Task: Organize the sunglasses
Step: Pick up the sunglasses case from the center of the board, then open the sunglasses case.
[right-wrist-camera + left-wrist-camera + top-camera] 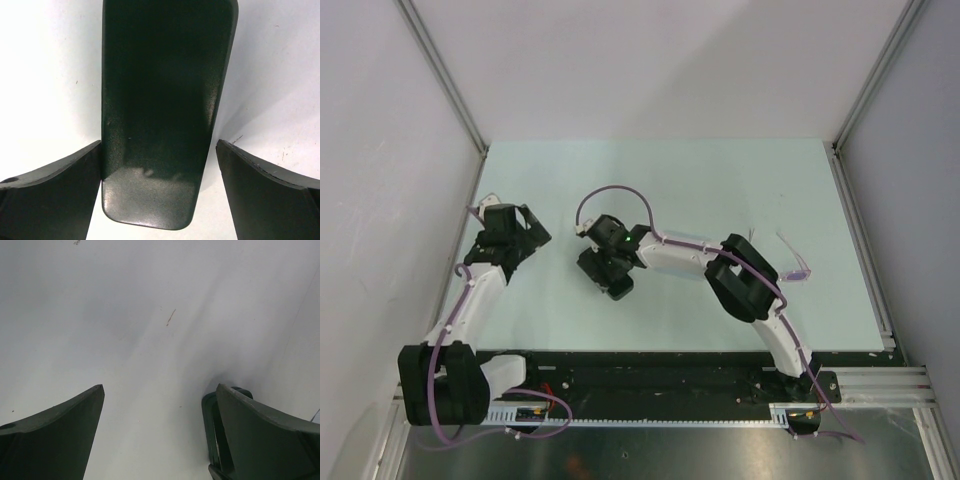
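Right gripper (159,143), spread wide, straddles the black case (165,90) on the table (720,180); left gripper (160,385) hangs open near its left edge. Sunglasses (792,262) lie well right, beyond the right arm's elbow (740,282).

You're looking at a pale mint-green table (720,180) in the top view; it washes out to near-white in both wrist views. Sunglasses (794,262): thin translucent pink-purple frame, pale lenses. Case (165,100): matte black, fine speckle, faint green cast. Arms: white links, black joints, purple cable (615,195) looped along them. Left gripper (160,385) and right gripper (159,141): black from above, dark green-black up close. Small green light (617,237) on the right wrist. One short reddish-brown mark (171,317) on the table. Walls (380,150): plain pale grey-lilac. Base rail (650,375): black, with silver extrusion below.
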Tool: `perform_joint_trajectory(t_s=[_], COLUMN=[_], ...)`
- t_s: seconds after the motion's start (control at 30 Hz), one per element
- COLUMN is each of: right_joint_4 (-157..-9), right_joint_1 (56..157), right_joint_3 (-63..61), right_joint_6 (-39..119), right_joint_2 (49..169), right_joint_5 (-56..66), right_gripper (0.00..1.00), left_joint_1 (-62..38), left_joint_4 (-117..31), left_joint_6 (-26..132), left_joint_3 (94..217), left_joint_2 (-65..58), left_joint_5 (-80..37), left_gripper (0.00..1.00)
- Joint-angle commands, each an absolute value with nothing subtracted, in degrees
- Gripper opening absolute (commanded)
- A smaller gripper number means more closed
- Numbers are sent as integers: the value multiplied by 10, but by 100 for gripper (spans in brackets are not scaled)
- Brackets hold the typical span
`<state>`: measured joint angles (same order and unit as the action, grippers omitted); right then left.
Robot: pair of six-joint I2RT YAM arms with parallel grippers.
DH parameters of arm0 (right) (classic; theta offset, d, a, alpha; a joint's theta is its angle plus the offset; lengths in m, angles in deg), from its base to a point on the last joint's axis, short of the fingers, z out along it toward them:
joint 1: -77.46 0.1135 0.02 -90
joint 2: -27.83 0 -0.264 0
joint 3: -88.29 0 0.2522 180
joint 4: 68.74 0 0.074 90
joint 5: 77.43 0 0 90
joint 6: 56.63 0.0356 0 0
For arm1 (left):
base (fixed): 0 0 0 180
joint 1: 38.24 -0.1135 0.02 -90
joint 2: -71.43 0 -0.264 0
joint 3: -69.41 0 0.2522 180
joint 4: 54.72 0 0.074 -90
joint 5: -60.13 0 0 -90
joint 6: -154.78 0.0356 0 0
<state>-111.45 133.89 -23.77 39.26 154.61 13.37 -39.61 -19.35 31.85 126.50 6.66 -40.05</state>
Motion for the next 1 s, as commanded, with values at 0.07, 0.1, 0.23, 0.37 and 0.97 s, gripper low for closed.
perform_joint_trajectory(t_s=[0.07, 0.1, 0.23, 0.37, 0.97], right_joint_4=[-1151, -1154, -1115, -1087, -1053], right_joint_1=[1340, 1337, 1301, 1263, 1107], right_joint_3=[-291, -294, -271, -256, -339], right_joint_6=[397, 404, 434, 454, 537], right_joint_2=[1570, 1569, 1535, 1496, 1265], right_joint_5=[152, 161, 65, 23, -209], right_gripper=[82, 77, 44, 36, 41], left_joint_1=[-402, -402, -414, -419, -342], left_joint_4=[-194, -194, -191, -192, -402], left_joint_6=[336, 335, 338, 352, 311], left_joint_3=[1293, 1294, 1301, 1318, 1495], left_joint_2=[60, 61, 64, 66, 65], left_joint_5=[-372, -376, -359, -320, 156], left_gripper=[100, 100, 100, 100, 100])
